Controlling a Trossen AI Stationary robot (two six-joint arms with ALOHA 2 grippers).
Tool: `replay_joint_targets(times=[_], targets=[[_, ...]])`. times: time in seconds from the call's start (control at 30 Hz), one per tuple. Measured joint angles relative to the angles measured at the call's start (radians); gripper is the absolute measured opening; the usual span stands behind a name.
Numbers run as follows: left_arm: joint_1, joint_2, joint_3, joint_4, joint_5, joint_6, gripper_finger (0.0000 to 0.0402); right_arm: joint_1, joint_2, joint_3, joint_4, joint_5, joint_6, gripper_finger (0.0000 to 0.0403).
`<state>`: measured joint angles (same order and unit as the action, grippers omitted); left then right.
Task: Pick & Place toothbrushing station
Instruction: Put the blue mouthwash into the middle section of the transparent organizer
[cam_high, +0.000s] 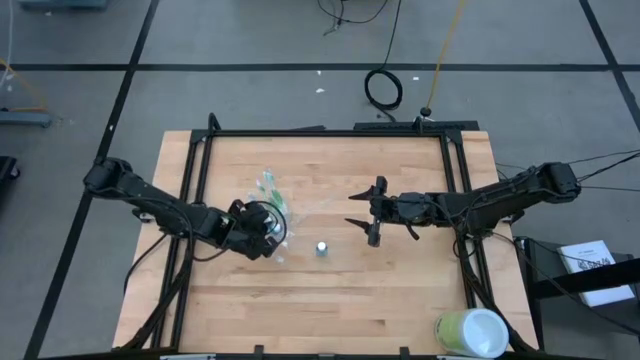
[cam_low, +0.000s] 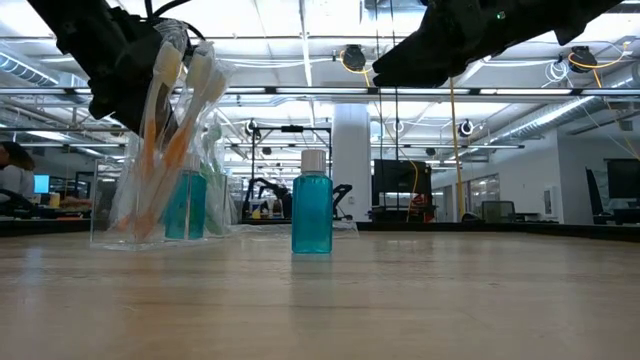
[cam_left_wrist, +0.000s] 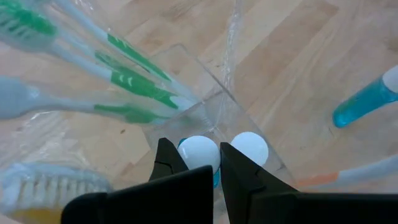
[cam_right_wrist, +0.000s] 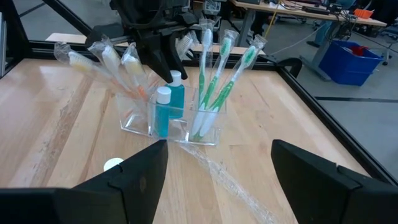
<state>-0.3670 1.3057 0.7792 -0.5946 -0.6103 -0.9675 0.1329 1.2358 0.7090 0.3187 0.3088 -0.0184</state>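
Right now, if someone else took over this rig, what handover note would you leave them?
Left gripper: shut, fingers just above the clear cup, over two blue tubes.
Right gripper: open, empty, hovering right of centre.
Green toothbrushes and wrapped orange ones stand in the cup.
Third tube stands alone on the table, between the arms.
Done: most of the set is in the cup.
Left: probably the lone tube.

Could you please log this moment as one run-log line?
left gripper: shut above clear holder | right gripper: open, waiting | one blue tube: upright, outside holder
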Motion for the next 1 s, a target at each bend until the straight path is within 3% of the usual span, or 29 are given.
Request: replay_joint_targets(times=[0.47,0.8,1.0], targets=[[-0.014,0.000,0.000,-0.007,0.049,-0.031,0.0011,0.000,0.000,0.000,-0.003,0.000,0.000,0.0279],[-0.014,-0.002,0.000,-0.007,0.068,-0.014,0.0131,0.000,0.000,0.000,-0.012,0.000,0.000,0.0279],[-0.014,-0.043,0.000,-0.006,0.108,0.012,0.0166,0.004,0.000,0.000,-0.033,-0.023,0.015,0.0279]])
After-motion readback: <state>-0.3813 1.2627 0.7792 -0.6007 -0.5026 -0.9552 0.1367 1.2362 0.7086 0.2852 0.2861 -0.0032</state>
